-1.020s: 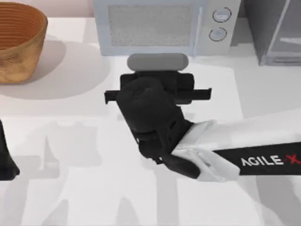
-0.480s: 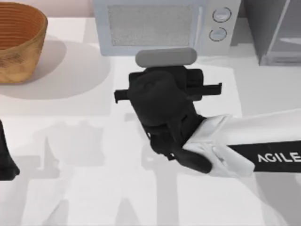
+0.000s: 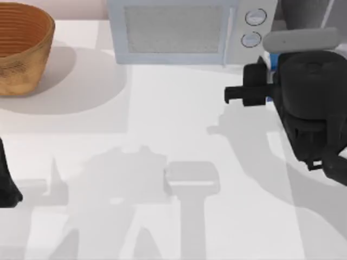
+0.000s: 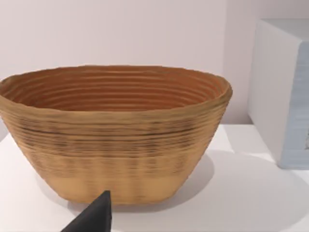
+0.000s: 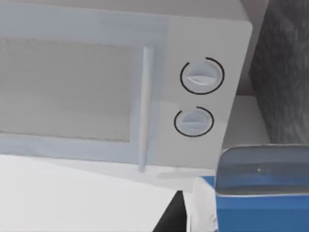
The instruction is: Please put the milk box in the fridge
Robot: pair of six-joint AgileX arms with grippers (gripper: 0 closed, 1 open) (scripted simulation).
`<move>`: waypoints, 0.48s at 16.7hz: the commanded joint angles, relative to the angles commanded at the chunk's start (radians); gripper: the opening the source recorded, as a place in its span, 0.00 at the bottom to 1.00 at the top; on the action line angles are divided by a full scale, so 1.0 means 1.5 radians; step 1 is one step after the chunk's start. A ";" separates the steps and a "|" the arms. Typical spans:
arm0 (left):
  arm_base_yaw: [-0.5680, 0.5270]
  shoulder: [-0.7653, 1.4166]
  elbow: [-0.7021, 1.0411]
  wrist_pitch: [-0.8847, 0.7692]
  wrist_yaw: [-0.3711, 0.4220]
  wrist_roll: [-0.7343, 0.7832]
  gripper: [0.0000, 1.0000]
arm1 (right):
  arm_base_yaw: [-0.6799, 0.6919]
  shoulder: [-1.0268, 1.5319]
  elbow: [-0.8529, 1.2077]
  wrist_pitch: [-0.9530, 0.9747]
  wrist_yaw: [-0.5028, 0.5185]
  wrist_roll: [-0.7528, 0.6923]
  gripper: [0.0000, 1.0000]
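The milk box [image 3: 301, 39], a blue carton with a grey top, hangs above the table at the back right. My right gripper [image 3: 277, 69] is shut on it. The carton sits just in front of the fridge [image 3: 299, 13], the dark grey cabinet in the far right corner, and covers part of it. In the right wrist view the blue carton [image 5: 260, 198] is close to the camera, with the microwave's dials behind it and the dark fridge wall [image 5: 285, 72] beside them. My left gripper [image 3: 6, 184] is parked at the table's left edge.
A pale microwave [image 3: 179, 32] with two round dials stands at the back centre, right beside the fridge. A woven basket [image 3: 21, 49] sits at the back left and faces the left wrist camera [image 4: 116, 135]. The white table [image 3: 162, 135] spreads across the middle and front.
My right arm has carried the milk box from in front of the microwave's middle over to the right, up to the fridge. The left arm has not moved.
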 joint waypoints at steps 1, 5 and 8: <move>0.000 0.000 0.000 0.000 0.000 0.000 1.00 | -0.020 -0.055 -0.026 -0.008 -0.024 -0.007 0.00; 0.000 0.000 0.000 0.000 0.000 0.000 1.00 | -0.098 -0.232 -0.117 -0.039 -0.124 -0.026 0.00; 0.000 0.000 0.000 0.000 0.000 0.000 1.00 | -0.143 -0.375 -0.168 -0.064 -0.179 -0.037 0.00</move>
